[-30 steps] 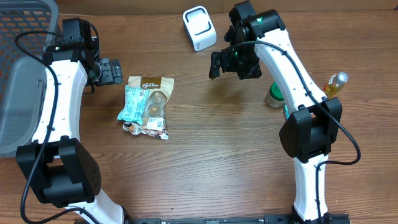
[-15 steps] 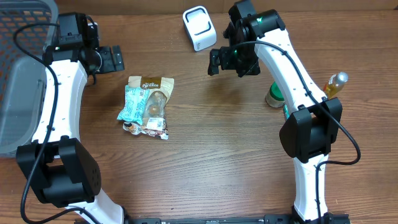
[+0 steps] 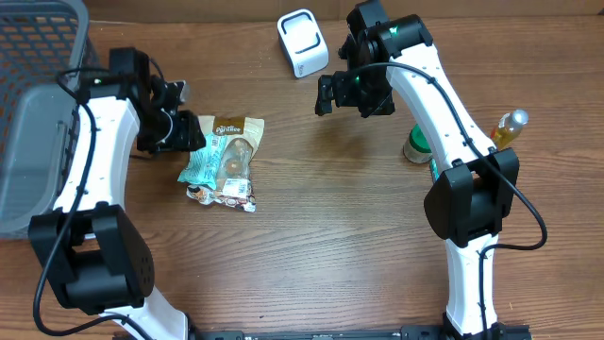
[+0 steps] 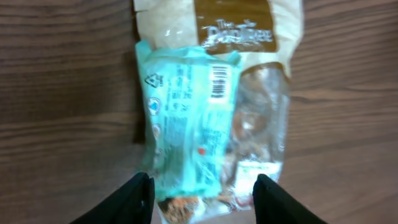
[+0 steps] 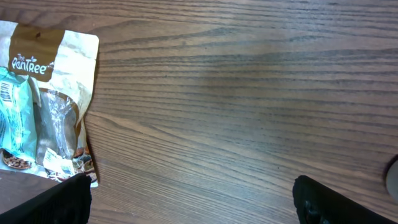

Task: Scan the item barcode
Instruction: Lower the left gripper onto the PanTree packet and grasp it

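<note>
A teal snack packet (image 3: 201,159) lies on top of a brown-and-clear Pantree pouch (image 3: 238,142) left of the table's middle. The packet's barcode (image 4: 221,81) faces up. My left gripper (image 3: 179,132) hangs over the packet's left side. In the left wrist view its jaws (image 4: 202,200) stand apart astride the packet's (image 4: 189,124) near end, without clamping it. The white scanner (image 3: 302,42) stands at the back centre. My right gripper (image 3: 351,94) hovers open just right of the scanner, over bare wood (image 5: 193,199); the pouch (image 5: 53,106) shows at that view's left edge.
A grey basket (image 3: 28,113) fills the far left. A green-lidded jar (image 3: 418,146) and a small yellow bottle (image 3: 510,127) stand on the right, behind the right arm.
My left arm swung from the back left down to the snack packets, and its jaws narrowed. The right arm barely moved.
</note>
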